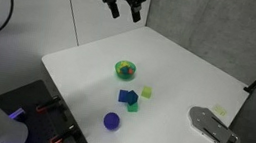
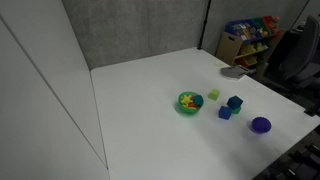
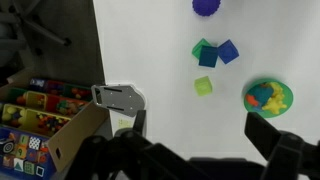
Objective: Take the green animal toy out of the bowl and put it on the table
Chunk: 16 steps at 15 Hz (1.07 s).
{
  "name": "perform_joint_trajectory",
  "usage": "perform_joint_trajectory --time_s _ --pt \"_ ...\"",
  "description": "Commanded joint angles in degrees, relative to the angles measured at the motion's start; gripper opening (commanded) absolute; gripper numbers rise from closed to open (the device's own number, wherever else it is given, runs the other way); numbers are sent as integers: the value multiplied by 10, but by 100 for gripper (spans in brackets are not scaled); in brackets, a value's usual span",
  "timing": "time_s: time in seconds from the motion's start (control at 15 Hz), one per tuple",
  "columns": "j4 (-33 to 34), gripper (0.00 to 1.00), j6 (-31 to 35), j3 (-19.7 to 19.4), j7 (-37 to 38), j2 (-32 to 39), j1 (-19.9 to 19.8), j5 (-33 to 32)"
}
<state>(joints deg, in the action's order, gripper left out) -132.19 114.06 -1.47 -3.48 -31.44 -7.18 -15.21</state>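
Desk (image 1: 88,71): white, matte; grey wall (image 2: 140,30) behind. Bowl (image 1: 126,70): bright green, mid-desk, holds green animal toy (image 3: 259,93) w/ orange bits. Blocks (image 1: 129,99) nearby. Tool (image 1: 123,11): high above far edge, fingers apart, empty.

I can read no words, numbers or brand marks anywhere. The cardboard box (image 3: 62,140) beside my desk (image 3: 150,50) has a plain brown side. The bright packs (image 3: 45,100) inside it show no legible label.
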Motion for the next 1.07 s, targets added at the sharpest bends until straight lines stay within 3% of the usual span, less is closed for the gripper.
perform_joint_trajectory --time_s 0.0,0.53,1.0 --pt "2 100 -2 -6 3 0 8 -4" --pt "24 100 -5 -2 1 26 23 13" --pt "84 100 -4 15 8 122 64 46"
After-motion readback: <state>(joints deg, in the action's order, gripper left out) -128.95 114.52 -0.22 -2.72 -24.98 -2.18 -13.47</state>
